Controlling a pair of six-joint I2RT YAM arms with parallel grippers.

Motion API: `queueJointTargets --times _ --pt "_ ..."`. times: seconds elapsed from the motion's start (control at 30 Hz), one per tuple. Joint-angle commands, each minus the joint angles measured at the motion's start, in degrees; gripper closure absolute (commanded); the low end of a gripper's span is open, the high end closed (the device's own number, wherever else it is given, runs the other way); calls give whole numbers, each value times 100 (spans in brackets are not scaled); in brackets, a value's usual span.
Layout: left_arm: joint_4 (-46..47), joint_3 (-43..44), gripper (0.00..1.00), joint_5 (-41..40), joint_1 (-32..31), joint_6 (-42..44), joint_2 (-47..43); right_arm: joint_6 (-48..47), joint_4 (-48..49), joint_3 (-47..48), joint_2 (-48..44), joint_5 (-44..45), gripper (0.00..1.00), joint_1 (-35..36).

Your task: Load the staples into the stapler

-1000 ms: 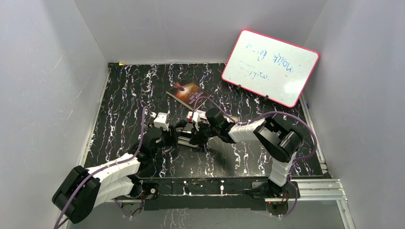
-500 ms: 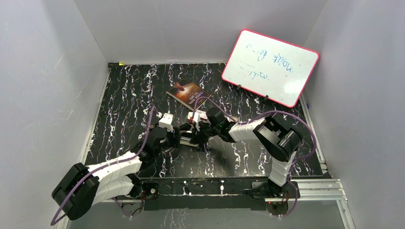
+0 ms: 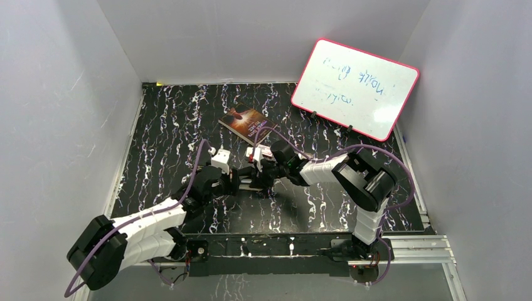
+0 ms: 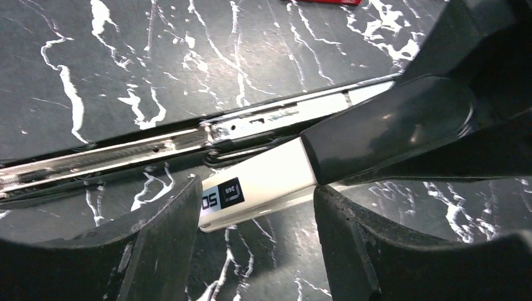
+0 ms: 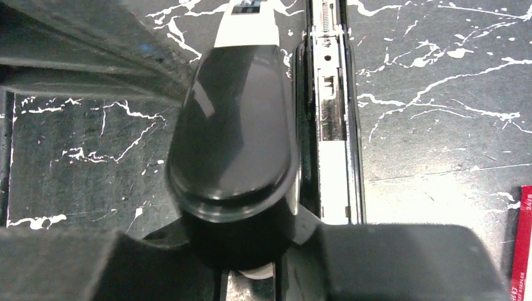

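Note:
The stapler [image 3: 248, 183] lies opened between my two grippers. In the left wrist view its white-and-black top arm [image 4: 270, 182] is swung away from the silver magazine rail [image 4: 251, 122]. My left gripper [image 4: 257, 210] is open, with its fingers on either side just below the arm's white tip; it also shows in the top view [image 3: 234, 182]. My right gripper [image 5: 251, 251] is shut on the stapler's black rear end [image 5: 232, 150], beside the rail [image 5: 330, 125]. The white-and-red staple box [image 3: 255, 152] sits just behind; its red edge [image 5: 522, 241] shows at the right. I see no loose staple strips.
A paperback book [image 3: 244, 122] lies on the black marbled table [image 3: 169, 119] behind the stapler. A pink-framed whiteboard [image 3: 354, 88] leans at the back right. White walls enclose the table on three sides.
My left gripper has moved right and a little forward, closing in on the stapler's white tip. The right gripper and the stapler have barely moved.

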Motion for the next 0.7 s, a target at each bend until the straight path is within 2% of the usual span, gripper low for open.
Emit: queueJointTargets --times 0.0,0.23,0.4,0.5,0.67 --pt "-401 110 36 927 -192 -729 -329 -99 114 -250 -21 -114 65 186" --pt "-1142 588 32 658 -192 -894 -672 -65 69 -371 -224 -110 59 189" --pt "-1506 790 26 9 -184 -1173 -835 -62 -80 -463 -480 -47 56 189" --pt "-1666 851 22 -362 -147 -1412 -811 -106 -260 -555 -815 138 55 186" --pt "-1750 911 21 -518 111 -1697 -556 -153 -676 -653 -1199 311 51 185"
